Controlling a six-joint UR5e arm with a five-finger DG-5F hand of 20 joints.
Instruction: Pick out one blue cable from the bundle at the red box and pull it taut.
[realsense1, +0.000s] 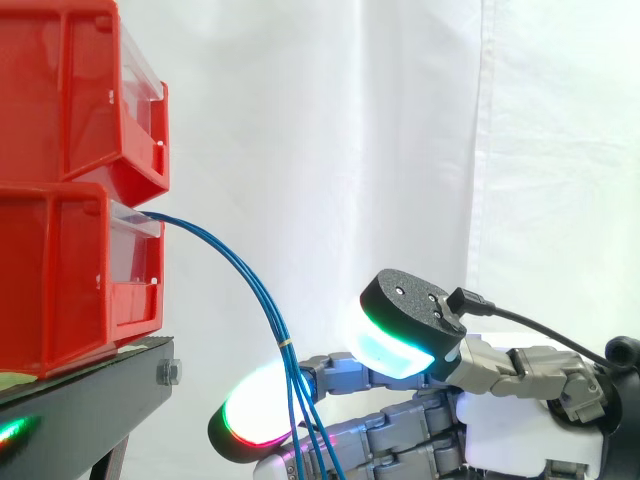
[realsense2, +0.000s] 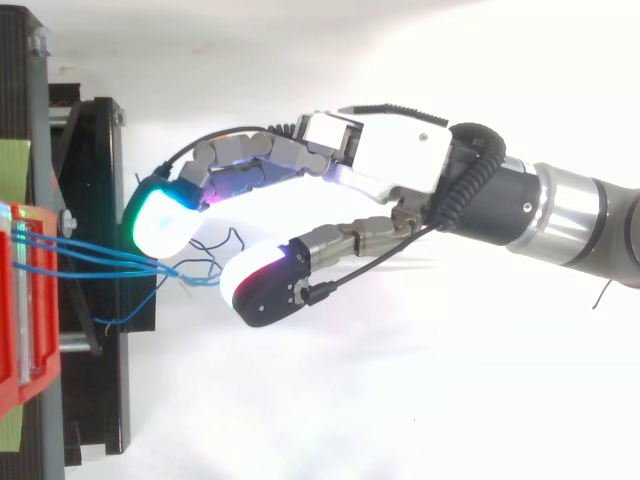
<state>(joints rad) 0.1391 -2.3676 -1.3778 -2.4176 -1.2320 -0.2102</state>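
1. Shows the upper red bin (realsense1: 60, 90) stacked on the lower red bin (realsense1: 60, 280), both at the left on the black stand (realsense1: 80, 410), before a white curtain (realsense1: 350, 120)
2. Shows the bundle of blue cables (realsense1: 285, 345) leaving the front of the lower red bin, then dropping to the right in a slack curve, not taut
3. Has the robot hand (realsense2: 390, 150) reaching in from the right, low in the side view, under the level of the upper bin and just short of the black stand
4. Holds its fingers bent inward, one fingertip (realsense2: 160, 220) glowing cyan and green, with the thumb (realsense2: 262, 288) set opposite, its pad white with a red edge
5. Leaves a clear gap between that fingertip and the thumb: robot hand spread open, gripping nothing
6. Seen from above, runs the cables from the bin straight into this gap, between fingers and thumb; cannot tell whether any strand brushes a pad
7. Seen from the side, crosses the cables in front of the fingers and on down past the lower edge
8. Seen from above, spreads a few thin loose strands close to the thumb pad
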